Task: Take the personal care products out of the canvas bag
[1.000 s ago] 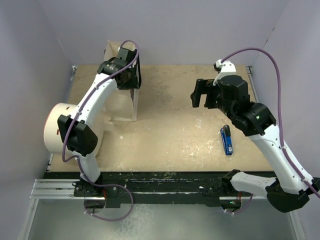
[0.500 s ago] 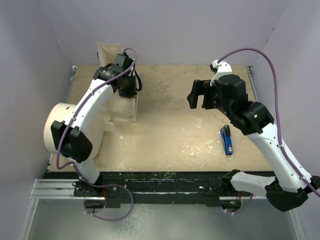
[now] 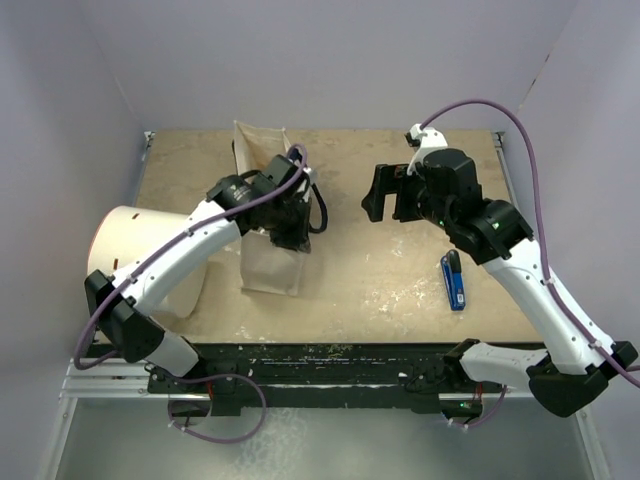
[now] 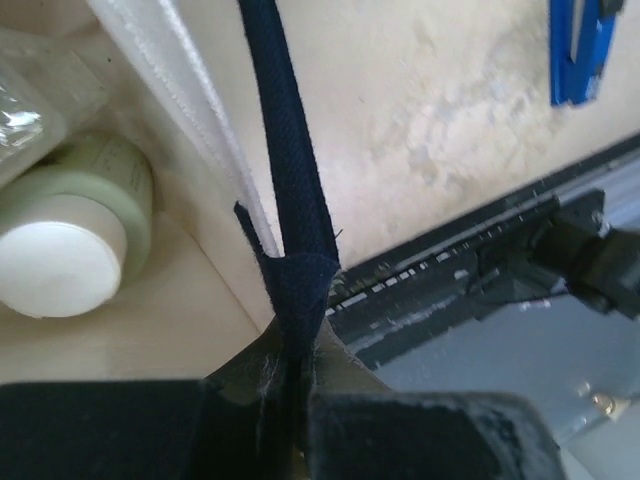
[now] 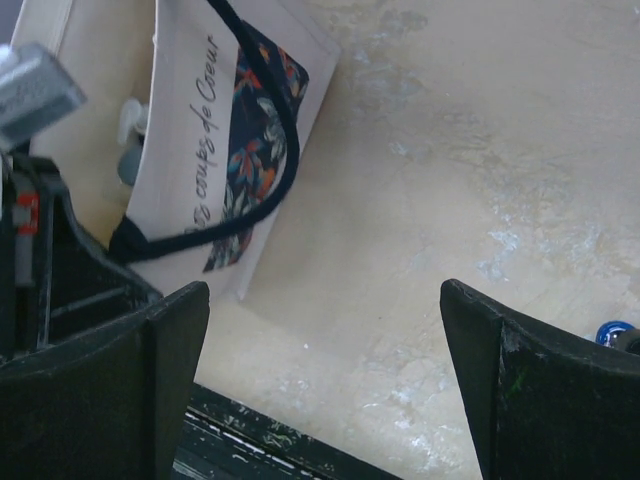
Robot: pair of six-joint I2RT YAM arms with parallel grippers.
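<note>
The beige canvas bag (image 3: 268, 262) stands left of the table's middle. My left gripper (image 3: 290, 222) is over its right rim, shut on the bag's black strap (image 4: 290, 190). Inside the bag the left wrist view shows an olive-green bottle with a wide white cap (image 4: 75, 235) and part of a clear bottle (image 4: 35, 90). The other bottles are hidden. My right gripper (image 3: 385, 195) is open and empty, above bare table to the right of the bag. In its view (image 5: 325, 330) the bag's printed side (image 5: 215, 140) lies to the upper left, with a pale pump top (image 5: 130, 125) inside.
A large white cylinder (image 3: 135, 255) lies at the left edge, next to the bag. A flat blue-and-black tool (image 3: 453, 280) lies at the right, also in the left wrist view (image 4: 580, 40). The black rail (image 3: 320, 360) runs along the near edge.
My left gripper has pulled the bag by its strap from the far left corner rightward and nearer. My right gripper has moved slightly left toward it, still open.
</note>
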